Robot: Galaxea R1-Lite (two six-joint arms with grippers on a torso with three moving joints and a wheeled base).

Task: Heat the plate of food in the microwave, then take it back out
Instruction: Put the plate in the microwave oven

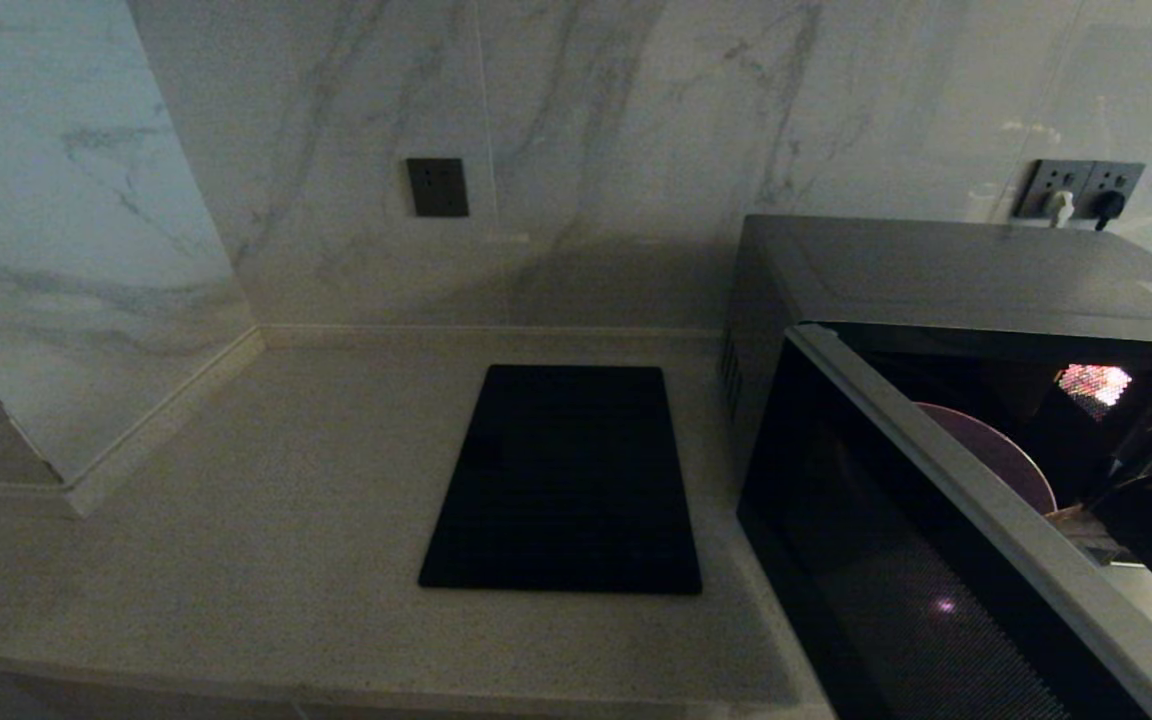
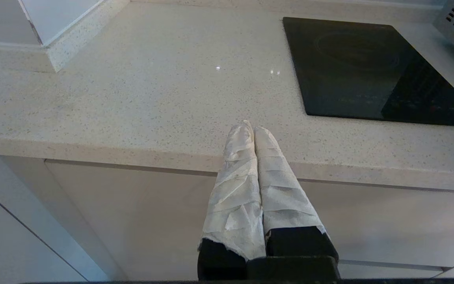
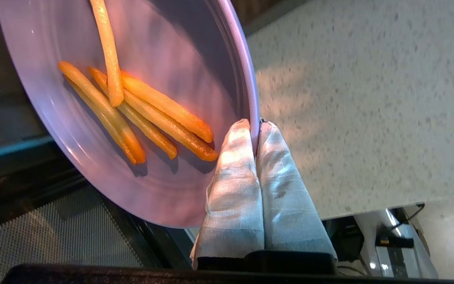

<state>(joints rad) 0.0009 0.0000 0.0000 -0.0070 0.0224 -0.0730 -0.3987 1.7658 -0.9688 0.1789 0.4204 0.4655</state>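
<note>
Right gripper (image 3: 255, 128): fingers pinch the rim of the plate of food (image 3: 160, 59) — plate tilted, orange sticks lying on it, at the open front of the microwave (image 1: 936, 270) on the right of the table (image 1: 286, 520). Microwave door (image 1: 896, 560) stands swung open. Left gripper (image 2: 253, 132): fingers pressed together, empty, at the table's near edge — black slab (image 1: 566, 480) beyond it.

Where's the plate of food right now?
Head view, far right: the plate of food is at the open microwave mouth, behind its door, rim pinched by the right gripper.
</note>
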